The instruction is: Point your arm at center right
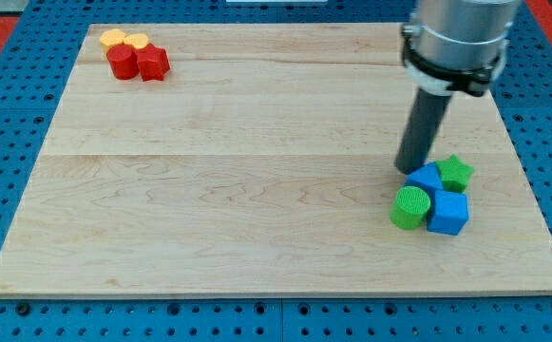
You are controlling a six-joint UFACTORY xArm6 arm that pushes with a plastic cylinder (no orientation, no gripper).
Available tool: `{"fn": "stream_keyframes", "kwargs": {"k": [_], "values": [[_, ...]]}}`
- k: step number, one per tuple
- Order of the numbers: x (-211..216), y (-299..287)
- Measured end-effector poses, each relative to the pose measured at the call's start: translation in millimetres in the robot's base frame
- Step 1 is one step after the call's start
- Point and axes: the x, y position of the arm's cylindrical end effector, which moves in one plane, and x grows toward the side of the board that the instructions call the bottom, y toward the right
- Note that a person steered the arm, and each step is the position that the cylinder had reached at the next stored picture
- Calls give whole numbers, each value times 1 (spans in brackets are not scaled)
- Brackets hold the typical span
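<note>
While pointing at centre right:
Tip (410,169): bare rod, no pincer; just beside blue blocks (427,180).
Risk: drifting down-right shoves blue blocks.

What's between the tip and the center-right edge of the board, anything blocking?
My tip sits just up-left of a cluster: two blue blocks, a green star and a green cylinder. The upper blue block and the star lie directly toward the view's right of it, so a straight move right would push them.
</note>
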Motion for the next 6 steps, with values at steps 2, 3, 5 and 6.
{"fn": "stream_keyframes", "kwargs": {"k": [2,3,5,6], "values": [[-32,-15],[-75,4],[-75,92],[-38,92]]}}
